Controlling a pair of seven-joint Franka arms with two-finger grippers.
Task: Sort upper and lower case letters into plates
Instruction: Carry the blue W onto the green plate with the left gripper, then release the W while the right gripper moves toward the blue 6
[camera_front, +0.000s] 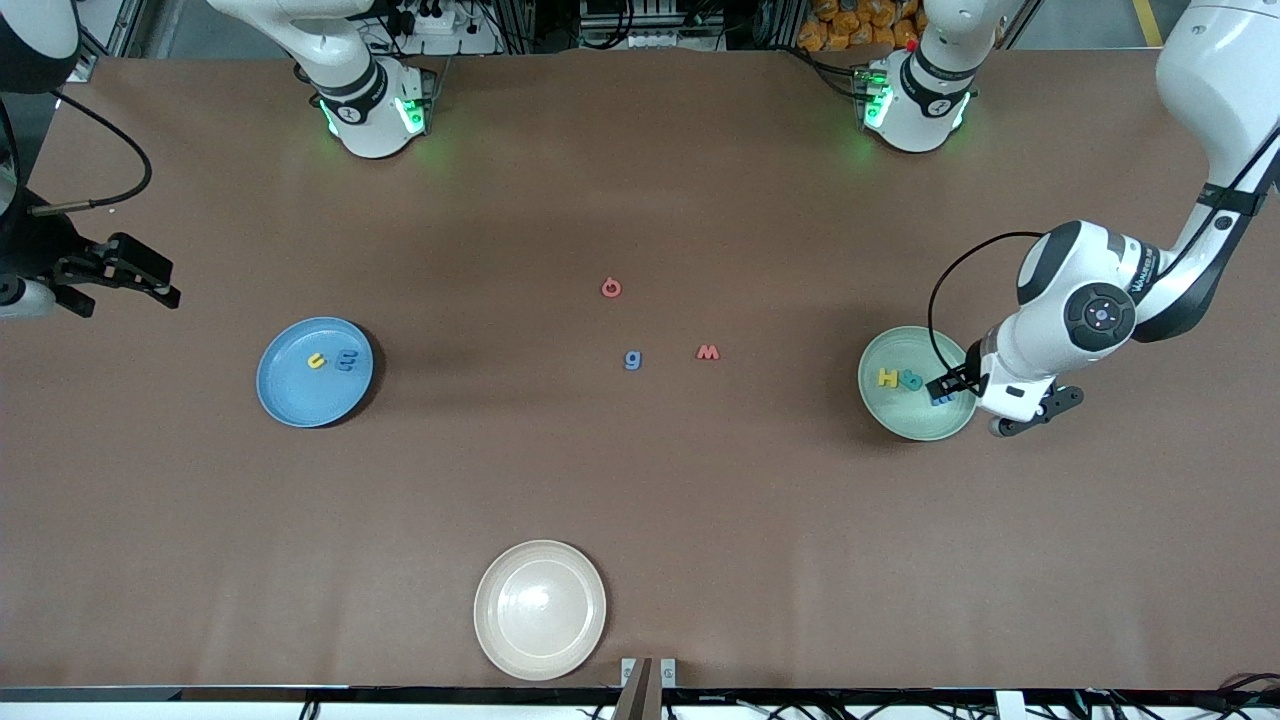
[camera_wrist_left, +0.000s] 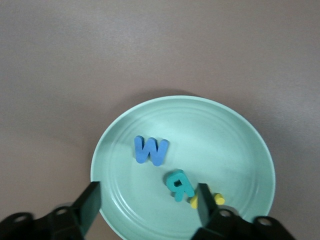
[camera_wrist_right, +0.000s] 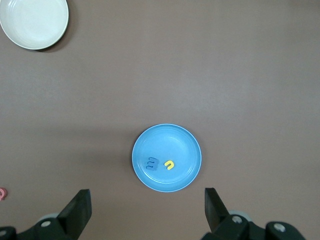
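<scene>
Even, fairly bright overhead light falls on the brown bench (camera_front: 640, 480), which shows a paler sheen near its middle and darker patches toward the arms' bases. Green status lamps on both bases cast a faint green glow on the surface there. The blue plate (camera_front: 314, 372) and the mint green plate (camera_front: 915, 383) each throw a soft dark shadow beside their rims. The cream plate (camera_front: 540, 610) carries a small white glare spot. In the left wrist view the left pincer (camera_wrist_left: 147, 207) is dark and slightly blurred, while the plate is sharp.

Mint plate (camera_front: 893, 415), blue plate (camera_front: 290, 400) — brown table (camera_front: 640, 500)
</scene>
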